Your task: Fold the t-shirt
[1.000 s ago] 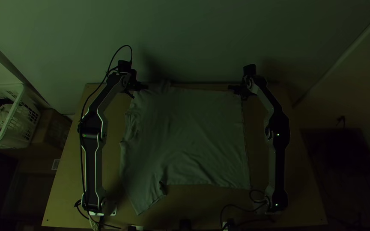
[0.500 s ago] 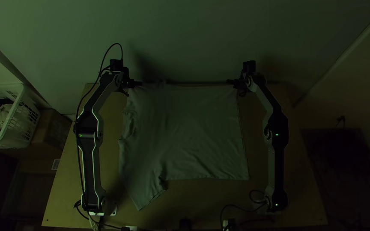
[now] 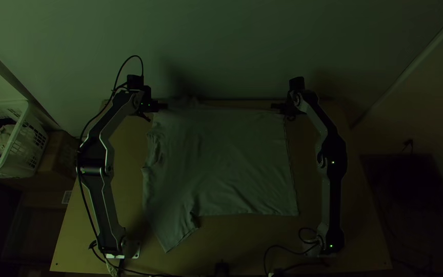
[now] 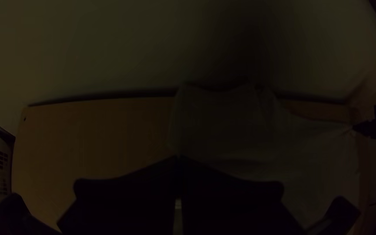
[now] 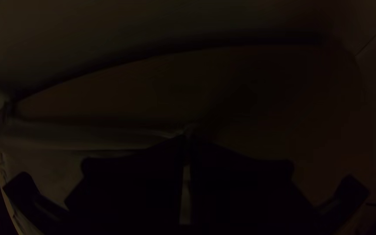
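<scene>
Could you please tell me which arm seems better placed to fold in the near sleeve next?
Probably the left arm: the sleeve lies nearer its base than the right arm's. Its jaws, shut on the shirt's far edge, would first have to let go.

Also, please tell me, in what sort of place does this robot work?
Probably a small indoor robot workspace, perhaps in a home. A wooden table with two mounted robot arms stands against a plain wall, and a white laundry basket holding cloth sits beside it.
</scene>
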Available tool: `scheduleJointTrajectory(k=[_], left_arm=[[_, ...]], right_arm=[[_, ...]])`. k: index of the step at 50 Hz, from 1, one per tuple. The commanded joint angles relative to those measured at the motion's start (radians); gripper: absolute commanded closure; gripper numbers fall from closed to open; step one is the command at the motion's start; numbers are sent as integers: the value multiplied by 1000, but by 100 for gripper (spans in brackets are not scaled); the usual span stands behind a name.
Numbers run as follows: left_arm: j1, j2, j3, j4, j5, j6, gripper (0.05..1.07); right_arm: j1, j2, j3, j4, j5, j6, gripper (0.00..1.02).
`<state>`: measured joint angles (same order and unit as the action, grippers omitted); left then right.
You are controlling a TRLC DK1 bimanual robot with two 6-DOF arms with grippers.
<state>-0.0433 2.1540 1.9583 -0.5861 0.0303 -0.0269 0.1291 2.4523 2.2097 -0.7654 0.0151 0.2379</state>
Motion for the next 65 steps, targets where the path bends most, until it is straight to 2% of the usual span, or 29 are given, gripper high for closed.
scheduleJointTrajectory(k=[1,18,43,65], left_arm=[[11,-95,-113,37,0,-18,105],[5,-258,-369,131,8,-24,105],[29,-456,-667,213,8,-19,105],[25,-608,-886,259,8,-24,105]], right_arm=[[1,-84,-59,-12,13,-11,100],[10,-210,-223,-9,39,-23,100],[46,-444,-591,113,57,-23,100],[67,-607,-828,169,83,-29,100]])
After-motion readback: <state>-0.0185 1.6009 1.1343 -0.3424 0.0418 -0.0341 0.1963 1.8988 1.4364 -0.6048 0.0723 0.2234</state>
